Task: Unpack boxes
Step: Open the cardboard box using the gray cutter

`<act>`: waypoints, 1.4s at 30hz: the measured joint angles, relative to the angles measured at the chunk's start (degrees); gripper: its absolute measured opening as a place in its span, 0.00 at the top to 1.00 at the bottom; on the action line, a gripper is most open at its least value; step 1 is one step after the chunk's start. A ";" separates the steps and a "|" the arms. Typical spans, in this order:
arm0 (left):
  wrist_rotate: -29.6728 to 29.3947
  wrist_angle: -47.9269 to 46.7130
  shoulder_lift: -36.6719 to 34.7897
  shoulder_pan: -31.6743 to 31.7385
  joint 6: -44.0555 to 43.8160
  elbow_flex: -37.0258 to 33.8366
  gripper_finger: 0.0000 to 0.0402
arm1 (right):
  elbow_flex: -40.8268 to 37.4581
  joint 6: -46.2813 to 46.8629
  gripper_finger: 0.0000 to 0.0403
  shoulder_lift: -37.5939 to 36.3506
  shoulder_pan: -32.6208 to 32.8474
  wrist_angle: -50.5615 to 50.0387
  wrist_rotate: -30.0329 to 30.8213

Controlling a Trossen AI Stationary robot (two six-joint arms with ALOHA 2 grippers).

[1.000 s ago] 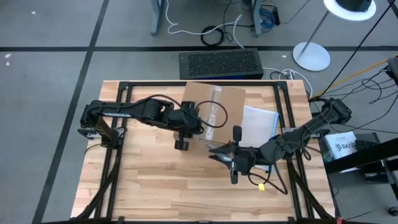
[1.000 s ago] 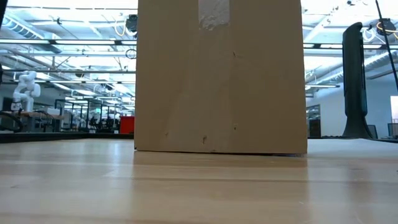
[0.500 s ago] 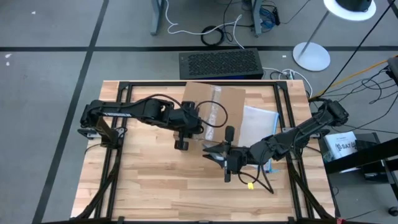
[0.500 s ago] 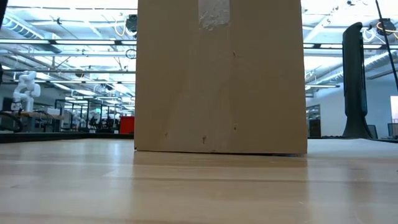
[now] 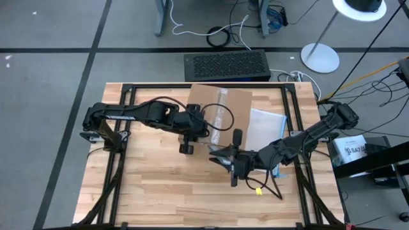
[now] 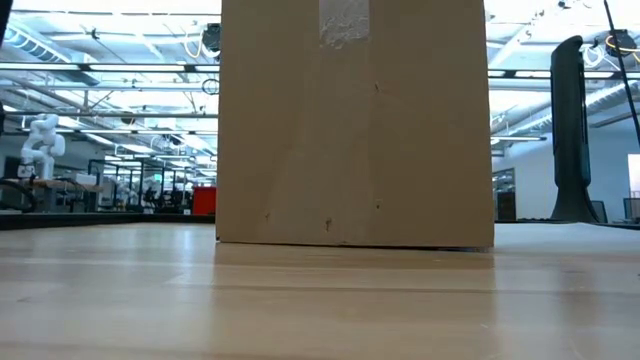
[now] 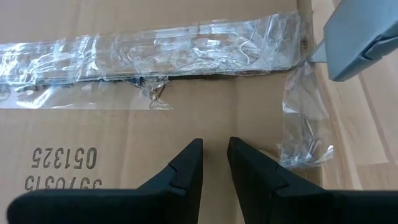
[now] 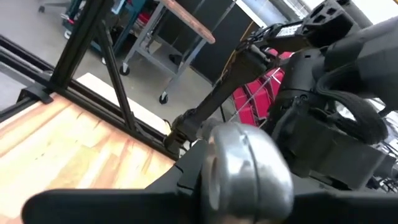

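The brown cardboard box [image 5: 220,110] stands on its base at the table's far middle, and its near wall [image 6: 355,130] fills the low view. Crumpled clear tape [image 7: 155,43] runs along its top seam, and a loose piece [image 7: 301,118] hangs over the edge. My left gripper [image 7: 214,146] hovers just over the box top, tilted down, its fingers a narrow gap apart with nothing between them. Whether they touch the cardboard I cannot tell. My right gripper [image 5: 220,155] is at the box's near right corner, shut on a grey tool [image 7: 351,37]. My right gripper pinches the tool between its two fingers; the tool's round silver end [image 8: 245,168] shows between them. The fingers come in level from the table's right. The tool's grey pointed end [image 7: 314,56] sticks out clear of the table and meets the tape at the box's top edge.
A clear pouch [image 5: 265,124] lies right of the box. A black grille-topped unit [image 5: 225,66] and a lamp base [image 5: 319,57] sit beyond the far edge. Black frame rails [image 5: 124,96] border the table. Bare wood [image 5: 160,191] lies near the front.
My right gripper has moved toward the table's left with the tool, closer to the box's near right corner, and then kept still. The box has not moved.
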 joint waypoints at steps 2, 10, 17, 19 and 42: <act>0.00 0.00 0.00 0.00 -0.01 0.00 0.78 | 0.03 0.31 0.84 0.00 0.00 -0.52 0.67; 0.02 -0.09 0.00 0.00 -0.02 -0.06 0.78 | 0.03 1.15 0.84 -2.53 2.97 -4.61 5.16; 0.02 0.25 0.00 0.00 -0.02 -0.61 0.78 | 0.03 6.07 0.84 -5.69 5.69 -11.61 8.92; 0.14 0.32 0.00 0.00 0.00 -0.64 0.78 | 0.02 4.82 0.84 -5.75 6.19 -9.20 8.91; 1.03 0.32 0.00 0.00 0.00 -0.68 0.78 | 0.02 4.21 0.84 -2.85 0.85 -6.67 1.18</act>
